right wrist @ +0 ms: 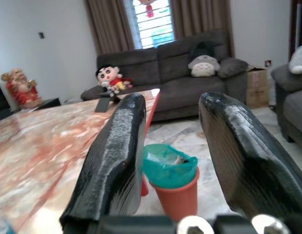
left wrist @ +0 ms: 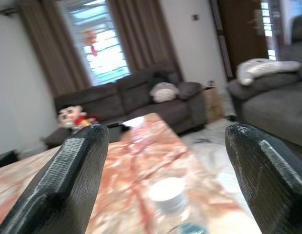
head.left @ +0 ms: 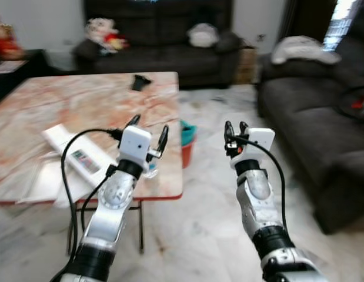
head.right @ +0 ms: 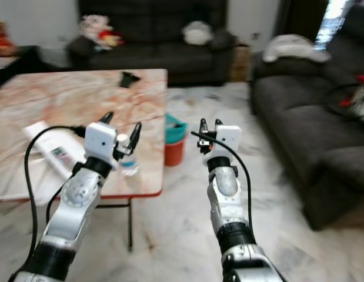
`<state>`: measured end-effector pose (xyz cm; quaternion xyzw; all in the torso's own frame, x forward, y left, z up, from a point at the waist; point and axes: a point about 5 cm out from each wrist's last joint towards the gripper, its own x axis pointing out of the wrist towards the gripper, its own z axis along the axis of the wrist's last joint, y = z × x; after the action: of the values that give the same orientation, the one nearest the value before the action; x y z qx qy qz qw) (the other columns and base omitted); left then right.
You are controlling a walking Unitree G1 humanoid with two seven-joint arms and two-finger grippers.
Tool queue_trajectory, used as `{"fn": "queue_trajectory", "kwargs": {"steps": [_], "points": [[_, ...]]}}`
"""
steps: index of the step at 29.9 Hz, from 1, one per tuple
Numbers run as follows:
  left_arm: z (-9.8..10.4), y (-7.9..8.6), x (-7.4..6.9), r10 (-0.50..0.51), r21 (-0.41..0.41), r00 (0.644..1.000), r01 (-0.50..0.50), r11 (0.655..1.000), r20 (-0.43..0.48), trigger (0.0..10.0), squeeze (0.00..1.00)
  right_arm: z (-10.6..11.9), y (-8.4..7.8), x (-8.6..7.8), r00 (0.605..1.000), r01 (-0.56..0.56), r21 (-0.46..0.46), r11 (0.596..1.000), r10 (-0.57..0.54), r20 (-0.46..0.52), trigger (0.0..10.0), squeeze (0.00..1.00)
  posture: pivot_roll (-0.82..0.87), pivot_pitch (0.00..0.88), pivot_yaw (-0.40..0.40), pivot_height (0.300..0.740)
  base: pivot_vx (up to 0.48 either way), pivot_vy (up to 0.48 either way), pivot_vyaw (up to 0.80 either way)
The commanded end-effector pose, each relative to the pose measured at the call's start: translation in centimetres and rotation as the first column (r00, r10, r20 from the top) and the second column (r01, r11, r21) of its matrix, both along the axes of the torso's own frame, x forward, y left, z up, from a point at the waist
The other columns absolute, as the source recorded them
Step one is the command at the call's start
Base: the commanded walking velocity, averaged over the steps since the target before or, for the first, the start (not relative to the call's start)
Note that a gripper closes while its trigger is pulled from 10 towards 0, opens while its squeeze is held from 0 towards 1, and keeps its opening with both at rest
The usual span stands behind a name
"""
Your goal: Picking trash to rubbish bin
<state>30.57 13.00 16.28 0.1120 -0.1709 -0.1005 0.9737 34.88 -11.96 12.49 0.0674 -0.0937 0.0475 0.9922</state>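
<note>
A small clear plastic bottle (head.right: 127,157) with a white cap (left wrist: 166,191) stands upright near the right front edge of the marble table (head.left: 82,103). My left gripper (head.left: 149,129) is open just above it, pointing forward, not touching it. My right gripper (head.left: 235,131) hovers over the floor to the right of the table, open with nothing between its fingers (right wrist: 116,156). The rubbish bin (head.left: 186,144), an orange bucket lined with a teal bag (right wrist: 169,165), stands on the floor beside the table's right edge, ahead of the right gripper.
White boxes and papers (head.left: 76,155) lie on the table to the left of the bottle, and a black object (head.left: 139,82) lies at its far edge. A dark sofa (head.left: 158,41) stands behind and another (head.left: 311,123) on the right. Pale tiled floor (head.left: 211,223) lies between them.
</note>
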Motion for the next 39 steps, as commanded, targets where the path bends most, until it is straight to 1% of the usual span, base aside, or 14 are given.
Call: {"fn": "queue_trajectory", "kwargs": {"steps": [1,2,3,7,10,15,17,18,19,23,28,30,33,39], "points": [[0.5,0.6,0.2,0.035,0.006,0.999,-0.035,0.999,0.012,10.0,1.00,0.1,0.4,0.1,1.000,-0.013,0.001,1.000,0.013,-0.004,10.0,0.00,0.20,0.000,0.024,0.740,0.000,0.000,0.00],[0.6,0.6,0.4,0.043,0.012,0.999,-0.043,0.999,0.012,10.0,1.00,0.1,0.5,0.1,1.000,-0.014,0.000,1.000,0.014,-0.005,10.0,0.00,0.20,0.000,0.024,0.740,0.000,0.000,0.00],[0.6,0.6,0.5,0.046,0.018,0.999,-0.046,0.999,0.011,10.0,0.00,0.1,0.5,0.1,1.000,-0.014,0.000,1.000,0.014,-0.006,10.0,0.00,0.20,0.000,0.024,0.740,0.000,0.000,0.00],[0.5,0.5,0.7,0.048,0.019,0.999,-0.049,0.999,0.004,10.0,0.00,0.1,0.5,0.1,1.000,-0.015,0.000,1.000,0.015,-0.007,10.0,0.00,0.20,0.000,0.024,0.740,0.000,0.000,0.00],[0.6,0.7,1.0,0.049,-0.004,0.999,-0.049,0.999,-0.011,10.0,0.00,0.1,0.5,0.1,1.000,-0.015,-0.001,1.000,0.015,-0.006,10.0,0.00,0.20,0.000,0.024,0.740,0.000,0.000,0.00],[0.5,0.6,1.7,0.025,-0.008,0.999,-0.026,1.000,-0.038,10.0,0.00,0.0,0.4,0.1,1.000,-0.014,-0.002,1.000,0.014,-0.008,10.0,0.00,0.20,0.000,0.025,0.740,0.000,0.000,0.00],[0.5,0.7,2.1,0.031,-0.004,0.999,-0.031,1.000,-0.044,10.0,0.00,0.0,0.4,0.1,1.000,-0.015,-0.003,1.000,0.014,-0.007,10.0,0.00,0.19,0.000,0.026,0.740,0.000,0.000,0.00],[0.4,0.9,2.6,0.042,-0.003,0.998,-0.043,0.999,-0.055,10.0,0.00,0.1,0.4,0.1,1.000,-0.013,-0.002,1.000,0.013,-0.005,10.0,0.00,0.19,0.000,0.026,0.740,0.000,0.000,0.00],[0.4,0.9,2.6,0.042,-0.003,0.998,-0.043,0.999,-0.055,10.0,0.00,0.1,0.4,0.1,1.000,-0.013,-0.002,1.000,0.013,-0.005,10.0,0.00,0.19,0.000,0.026,0.740,0.000,0.000,0.00],[-0.1,0.9,3.6,0.049,-0.009,0.995,-0.050,0.999,-0.082,10.0,0.00,0.1,0.5,0.1,1.000,-0.015,-0.002,1.000,0.015,-0.006,10.0,0.00,0.19,0.000,0.026,0.740,0.000,0.000,0.00],[0.0,0.4,4.6,0.039,-0.020,0.994,-0.041,0.999,-0.099,10.0,0.00,0.0,0.5,0.0,1.000,-0.018,-0.005,1.000,0.018,-0.005,10.0,0.00,0.19,0.000,0.022,0.740,0.000,0.000,0.00],[-0.3,0.0,5.2,0.028,-0.007,0.991,-0.029,1.000,-0.129,10.0,0.00,0.0,0.4,0.0,1.000,-0.015,-0.010,1.000,0.015,-0.006,10.0,0.00,0.19,0.000,0.024,0.740,0.000,0.000,0.00],[-0.4,-0.3,5.6,0.024,-0.009,0.990,-0.025,1.000,-0.138,10.0,0.00,0.0,0.4,-0.1,1.000,-0.015,-0.013,1.000,0.015,-0.006,10.0,0.00,0.19,0.000,0.024,0.740,0.000,0.000,0.00],[-0.6,-0.6,6.6,0.042,0.001,0.984,-0.043,0.999,-0.175,10.0,0.00,0.0,0.4,-0.1,1.000,-0.015,-0.016,1.000,0.015,-0.005,10.0,0.00,0.18,0.000,0.026,0.740,0.000,0.000,0.00]]}}
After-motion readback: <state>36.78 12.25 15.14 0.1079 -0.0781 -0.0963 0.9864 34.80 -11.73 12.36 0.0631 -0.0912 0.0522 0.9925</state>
